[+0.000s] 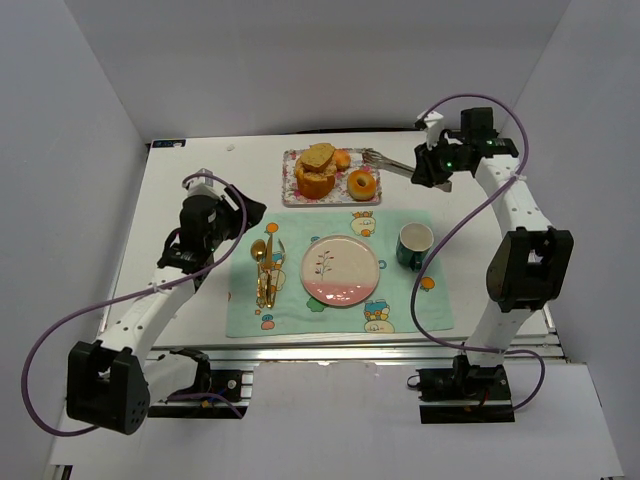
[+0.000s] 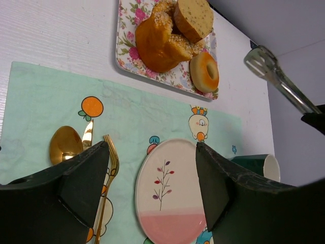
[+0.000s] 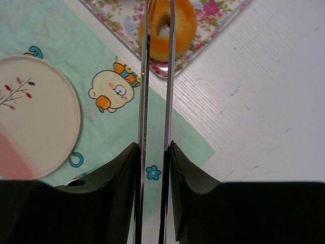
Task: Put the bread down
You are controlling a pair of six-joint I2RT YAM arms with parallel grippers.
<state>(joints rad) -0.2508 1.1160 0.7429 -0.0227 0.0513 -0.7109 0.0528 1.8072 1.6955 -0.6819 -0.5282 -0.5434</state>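
My right pincer (image 3: 154,152) is clamped on slim steel tongs (image 3: 144,91); my left pincer (image 2: 152,173) gapes idle. Beyond the tips, the golden ring-shaped bread (image 3: 185,25) lies on the floral rectangular tray (image 3: 213,12). Nipped on its rounded crust, it could squirt free and roll.

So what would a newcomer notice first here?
The right hand grips long silver metal tongs, aimed at the golden ring-shaped bread on the floral rectangular tray at the back. Nearer, an empty round pink-and-white plate sits on a mint-green cartoon placemat.
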